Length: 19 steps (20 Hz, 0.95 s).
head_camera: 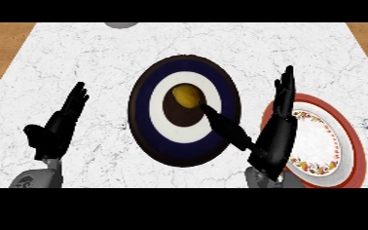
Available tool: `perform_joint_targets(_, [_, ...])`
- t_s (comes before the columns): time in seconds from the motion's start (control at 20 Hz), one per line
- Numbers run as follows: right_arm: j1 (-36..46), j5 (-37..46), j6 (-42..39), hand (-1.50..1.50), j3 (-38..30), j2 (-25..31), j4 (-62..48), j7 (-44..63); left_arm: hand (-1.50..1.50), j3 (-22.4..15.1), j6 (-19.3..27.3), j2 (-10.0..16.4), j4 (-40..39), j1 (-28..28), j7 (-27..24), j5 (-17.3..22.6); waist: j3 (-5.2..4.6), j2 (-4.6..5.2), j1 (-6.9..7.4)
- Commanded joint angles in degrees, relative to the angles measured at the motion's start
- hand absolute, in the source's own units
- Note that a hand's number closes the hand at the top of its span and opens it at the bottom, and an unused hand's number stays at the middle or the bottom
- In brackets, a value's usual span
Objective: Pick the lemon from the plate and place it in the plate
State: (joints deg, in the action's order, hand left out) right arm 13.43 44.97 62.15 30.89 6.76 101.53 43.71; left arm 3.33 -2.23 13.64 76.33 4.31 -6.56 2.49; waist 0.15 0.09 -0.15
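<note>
A yellow lemon [186,96] lies near the middle of a dark blue and white ringed plate [149,126] on the marble counter. My right hand [277,136] stands open to the right of that plate, fingers pointing up, its thumb stretched left over the plate with the tip just below the lemon. Behind the right hand sits a red-rimmed white plate [325,141] with a floral border, partly hidden by the hand. My left hand [54,131] rests open at the lower left, apart from both plates.
The white marble counter [93,53] spreads around the plates, with wooden floor showing at the top corners. A grey round object [120,24] peeks in at the top edge.
</note>
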Motion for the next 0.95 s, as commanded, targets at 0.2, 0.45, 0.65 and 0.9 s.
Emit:
perform_joint_targets(0.2, [-16.55, -21.03, 13.31, -1.5, 7.55, 18.4, 12.97, -18.57, 0.0, 0.57, -1.61, 0.46, -1.52, -1.71, -2.85, 0.12, 0.15, -0.05, 0.02])
perform_joint_targets(0.45, [-18.22, -30.65, 14.04, -1.5, 10.5, 21.72, 11.3, -30.63, 0.0, -0.23, -0.07, -1.38, -1.74, 0.06, -1.39, -0.51, 0.34, 0.03, 0.06])
perform_joint_targets(0.65, [-22.04, -38.03, 12.48, -1.5, 10.29, 23.02, 11.14, -39.39, 0.0, -0.3, -0.42, -0.77, 2.3, -1.72, 1.14, -0.07, 0.33, -0.24, 0.09])
perform_joint_targets(0.9, [-24.39, -45.52, 8.38, -1.5, 6.66, 18.33, 6.62, -52.17, 0.0, 1.59, -2.8, 0.49, 0.79, -2.24, -0.8, 1.82, 0.33, -0.28, -0.23])
